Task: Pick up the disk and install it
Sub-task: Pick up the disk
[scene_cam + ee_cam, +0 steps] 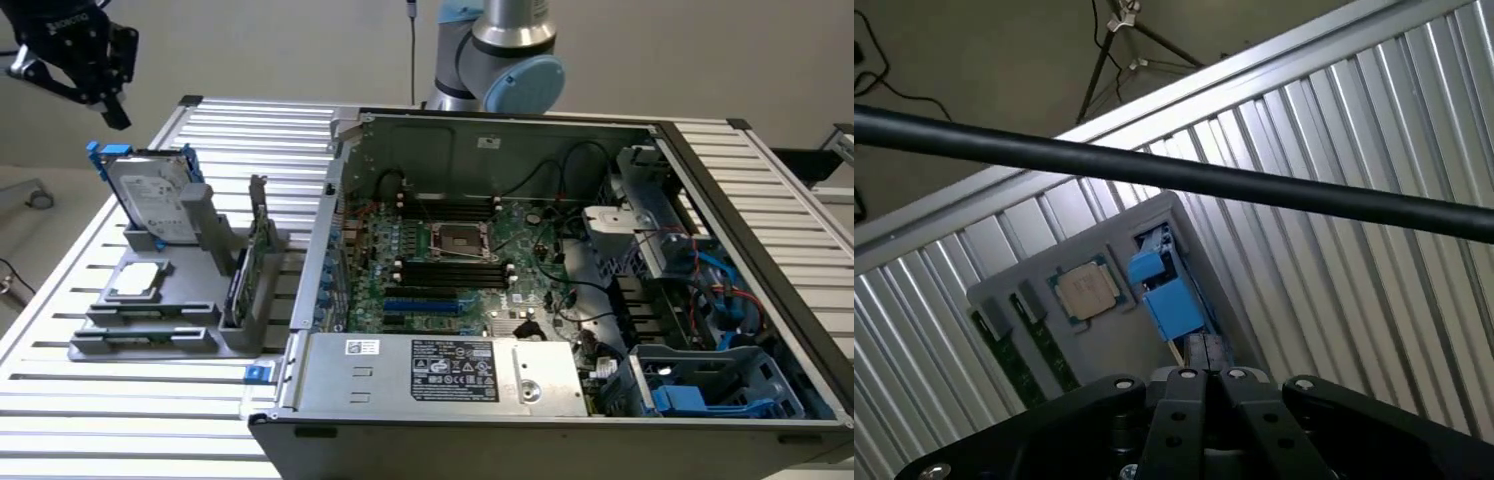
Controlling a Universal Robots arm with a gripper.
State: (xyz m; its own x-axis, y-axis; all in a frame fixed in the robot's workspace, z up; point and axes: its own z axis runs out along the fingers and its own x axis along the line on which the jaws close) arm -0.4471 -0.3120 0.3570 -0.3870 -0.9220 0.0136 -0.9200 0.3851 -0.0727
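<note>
Gripper (118,115) closed, empty, apart from disk (150,195). Disk stands upright in grey holder (147,335) by table (80,400) edge, exterior view's left. Holder also carries square chip (140,280) and green card (244,285).

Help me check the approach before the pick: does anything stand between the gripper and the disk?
Nothing visible does. The shut gripper hangs above the disk, which stands upright in its grey holder, with only open air between them.
</note>
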